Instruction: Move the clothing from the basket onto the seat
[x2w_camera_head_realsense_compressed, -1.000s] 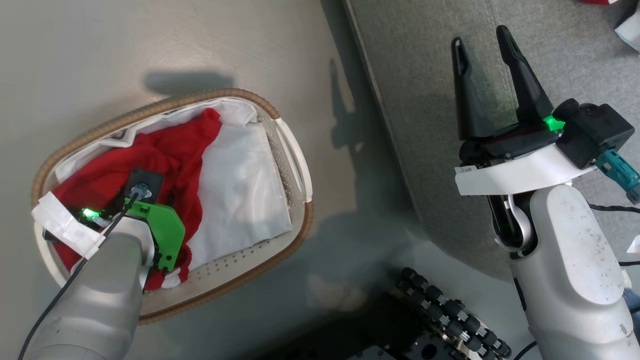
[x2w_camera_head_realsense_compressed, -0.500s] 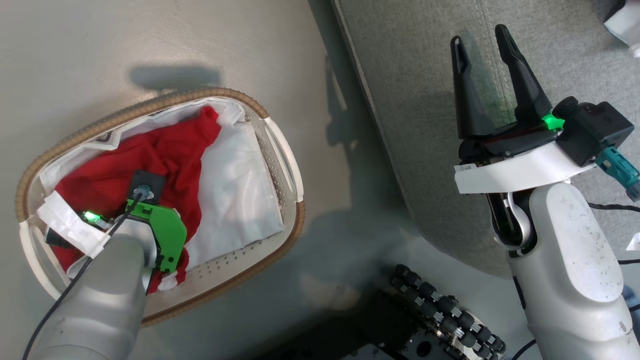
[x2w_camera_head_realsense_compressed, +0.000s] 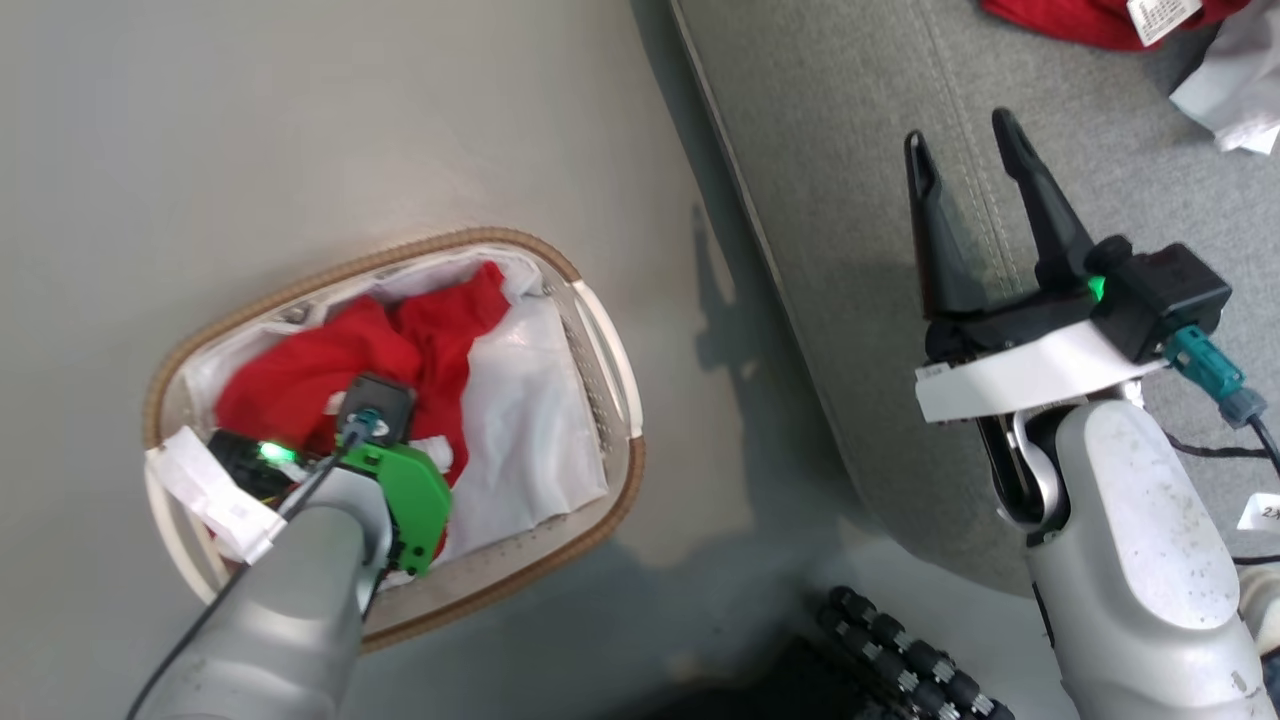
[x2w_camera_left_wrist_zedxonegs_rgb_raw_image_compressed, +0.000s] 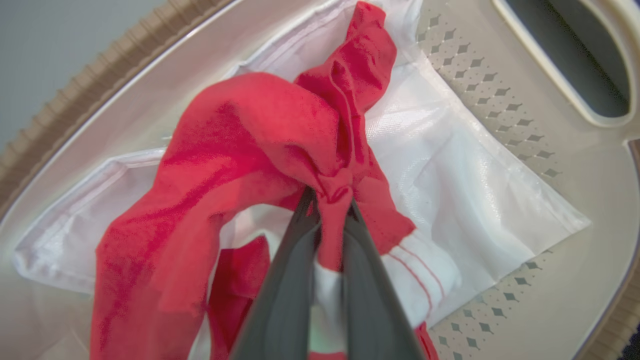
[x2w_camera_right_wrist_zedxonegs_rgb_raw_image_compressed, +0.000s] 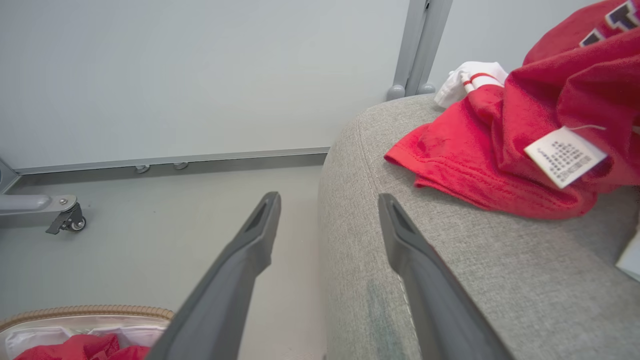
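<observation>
Left arm plunges steeply into the basket (x2w_camera_head_realsense_compressed: 430, 243), forearm slanting in from the lower left. The left tool (x2w_camera_left_wrist_zedxonegs_rgb_raw_image_compressed: 327, 197) is pinched tight on a bunched fold of the red garment (x2w_camera_left_wrist_zedxonegs_rgb_raw_image_compressed: 250, 130), which lies draped over the white liner (x2w_camera_left_wrist_zedxonegs_rgb_raw_image_compressed: 475, 190) inside the basket. On the other side, the right arm reaches forward above the edge of the grey seat (x2w_camera_head_realsense_compressed: 850, 200). The right tool (x2w_camera_head_realsense_compressed: 965, 150) is spread wide, fingers pointing forward, gripping nothing. The red jersey (x2w_camera_right_wrist_zedxonegs_rgb_raw_image_compressed: 490, 165) lies on the seat, white tag showing.
</observation>
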